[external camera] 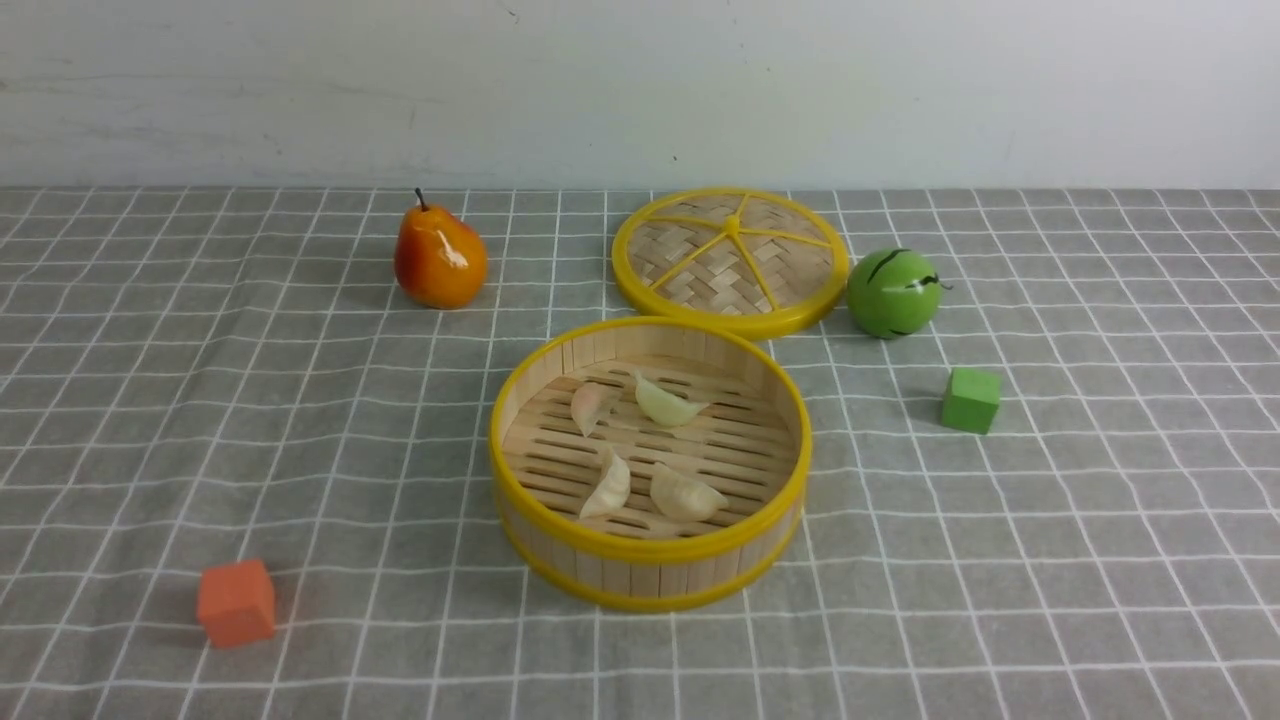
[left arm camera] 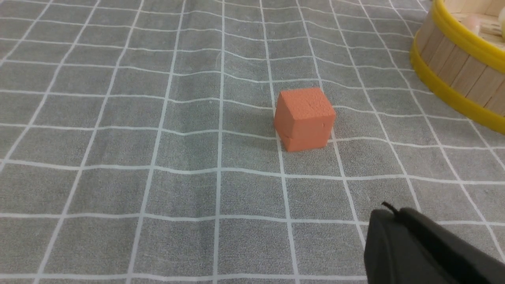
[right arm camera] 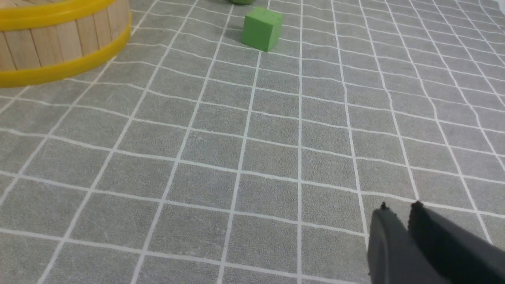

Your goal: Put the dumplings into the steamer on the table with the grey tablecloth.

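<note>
Nearest to the front camera lay an orange cube [external camera: 236, 603] with a matte, foam-like surface, on the grey tablecloth [external camera: 1050, 560] with its thin white grid. Behind it, near the middle, stood the steamer [external camera: 650, 575], a round bamboo basket with a wall of wooden strips and yellow rims. All four dumplings [external camera: 686, 492] rested on its slatted floor, pale, crescent-shaped and pleated. Farther back were the flat woven lid [external camera: 729, 261], a glossy pear [external camera: 439, 256], a green ball [external camera: 892, 292] and a green cube [external camera: 970, 400].

From the left wrist, the left gripper [left arm camera: 394, 215] showed dark, its jaws pressed together and empty, near the orange cube [left arm camera: 304, 118].

From the right wrist, the right gripper [right arm camera: 400, 209] had a narrow gap between its tips, holding nothing, well apart from the green cube [right arm camera: 262, 29].
</note>
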You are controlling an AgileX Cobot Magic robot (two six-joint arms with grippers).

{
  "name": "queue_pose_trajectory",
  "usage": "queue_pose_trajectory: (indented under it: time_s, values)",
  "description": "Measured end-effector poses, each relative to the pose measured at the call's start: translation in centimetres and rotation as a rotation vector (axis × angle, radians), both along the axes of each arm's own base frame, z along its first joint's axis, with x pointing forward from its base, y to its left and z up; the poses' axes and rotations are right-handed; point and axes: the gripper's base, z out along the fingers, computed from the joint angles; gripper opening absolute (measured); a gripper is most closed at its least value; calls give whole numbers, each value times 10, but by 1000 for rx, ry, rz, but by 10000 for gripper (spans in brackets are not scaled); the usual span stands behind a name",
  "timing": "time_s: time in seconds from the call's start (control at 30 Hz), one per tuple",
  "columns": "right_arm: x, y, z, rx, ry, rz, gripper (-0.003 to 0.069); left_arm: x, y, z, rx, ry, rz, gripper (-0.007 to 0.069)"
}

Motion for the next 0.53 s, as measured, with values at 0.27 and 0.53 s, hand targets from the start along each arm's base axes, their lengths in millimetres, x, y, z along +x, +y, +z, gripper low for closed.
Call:
queue_pose_trajectory:
  time_s: [0.27, 0.53]
  values:
    - [0, 0, 0, 0, 0, 0, 93, 0, 0, 0, 0, 0, 0, -13]
    - [0, 0, 0, 0, 1, 0, 98, 0, 0, 0, 0, 0, 0, -7]
